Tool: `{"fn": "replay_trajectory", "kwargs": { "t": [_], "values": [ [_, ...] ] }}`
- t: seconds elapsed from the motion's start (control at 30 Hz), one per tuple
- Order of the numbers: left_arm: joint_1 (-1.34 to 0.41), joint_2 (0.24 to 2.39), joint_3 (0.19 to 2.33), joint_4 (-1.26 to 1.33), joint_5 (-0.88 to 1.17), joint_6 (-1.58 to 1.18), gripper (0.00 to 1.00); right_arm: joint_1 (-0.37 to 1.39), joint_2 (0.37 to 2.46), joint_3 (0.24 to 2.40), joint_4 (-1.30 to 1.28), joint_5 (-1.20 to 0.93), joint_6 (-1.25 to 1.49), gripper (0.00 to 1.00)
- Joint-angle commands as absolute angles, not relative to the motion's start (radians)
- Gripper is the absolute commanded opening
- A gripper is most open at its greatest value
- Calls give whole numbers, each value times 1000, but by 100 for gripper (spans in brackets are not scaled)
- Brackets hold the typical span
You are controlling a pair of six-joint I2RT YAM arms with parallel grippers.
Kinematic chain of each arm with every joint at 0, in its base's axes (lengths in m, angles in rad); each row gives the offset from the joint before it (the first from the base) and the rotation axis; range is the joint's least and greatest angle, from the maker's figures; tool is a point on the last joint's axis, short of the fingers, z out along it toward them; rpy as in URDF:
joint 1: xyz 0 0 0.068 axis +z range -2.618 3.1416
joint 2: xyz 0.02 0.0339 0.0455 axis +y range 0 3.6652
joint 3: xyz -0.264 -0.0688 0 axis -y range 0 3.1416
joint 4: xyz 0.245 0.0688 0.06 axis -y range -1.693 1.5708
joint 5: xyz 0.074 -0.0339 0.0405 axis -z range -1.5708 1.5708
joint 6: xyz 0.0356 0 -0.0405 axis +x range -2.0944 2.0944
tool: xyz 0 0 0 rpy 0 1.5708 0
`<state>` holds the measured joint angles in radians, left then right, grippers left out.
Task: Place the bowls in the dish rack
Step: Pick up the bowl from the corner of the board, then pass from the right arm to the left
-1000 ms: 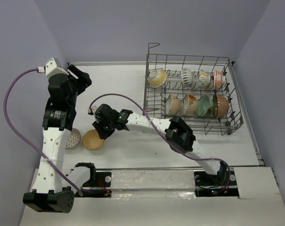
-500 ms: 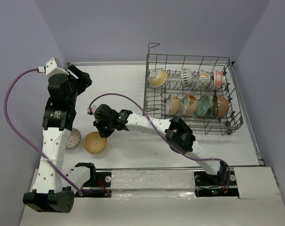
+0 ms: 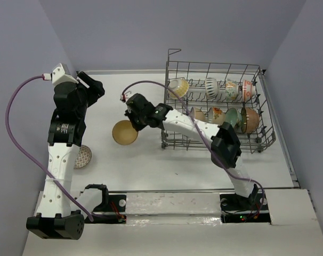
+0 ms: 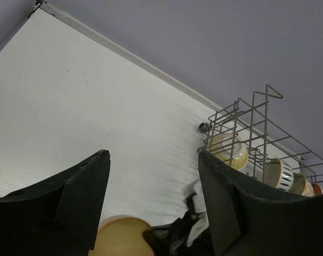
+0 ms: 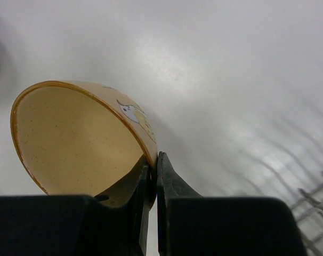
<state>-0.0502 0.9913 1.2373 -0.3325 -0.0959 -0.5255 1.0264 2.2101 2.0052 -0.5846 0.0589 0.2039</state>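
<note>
My right gripper (image 3: 134, 124) (image 5: 152, 160) is shut on the rim of a tan bowl (image 3: 124, 133) (image 5: 76, 138), holding it off the table left of the dish rack (image 3: 172, 140). The bowl also shows at the bottom of the left wrist view (image 4: 121, 237). The grey wire dish rack (image 4: 241, 114) holds several bowls on edge, among them a yellow one (image 3: 178, 87), a cream floral one (image 3: 216, 116) and a brown one (image 3: 251, 119). A patterned bowl (image 3: 83, 156) lies on the table beside the left arm. My left gripper (image 3: 86, 83) (image 4: 153, 176) hangs open and empty at the far left.
The table's back edge (image 4: 124, 53) meets the wall behind the rack. A purple cable (image 3: 151, 84) arcs from my right wrist over the rack's left end. The arm bases (image 3: 167, 205) line the near edge.
My right gripper closed on the tan bowl's rim, lifted it from the table by the patterned bowl and carried it up and right toward the rack. The left arm stayed still.
</note>
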Motion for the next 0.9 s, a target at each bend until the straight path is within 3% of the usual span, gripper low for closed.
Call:
{"fn": "replay_trajectory", "kwargs": {
  "t": [0.0, 0.3, 0.53, 0.87],
  "values": [
    [-46, 997, 1292, -284, -61, -518, 76, 989, 2023, 2017, -508, 120, 184, 1],
    [-46, 1049, 1292, -282, 54, -497, 73, 897, 1936, 2052, -502, 147, 170, 1],
    [-66, 1078, 1292, -288, 115, -460, 65, 832, 1960, 2140, -505, 134, 150, 1],
    [-184, 1147, 1316, -333, 22, -391, 62, 811, 2017, 2273, -554, 69, 123, 1]
  ]
}}
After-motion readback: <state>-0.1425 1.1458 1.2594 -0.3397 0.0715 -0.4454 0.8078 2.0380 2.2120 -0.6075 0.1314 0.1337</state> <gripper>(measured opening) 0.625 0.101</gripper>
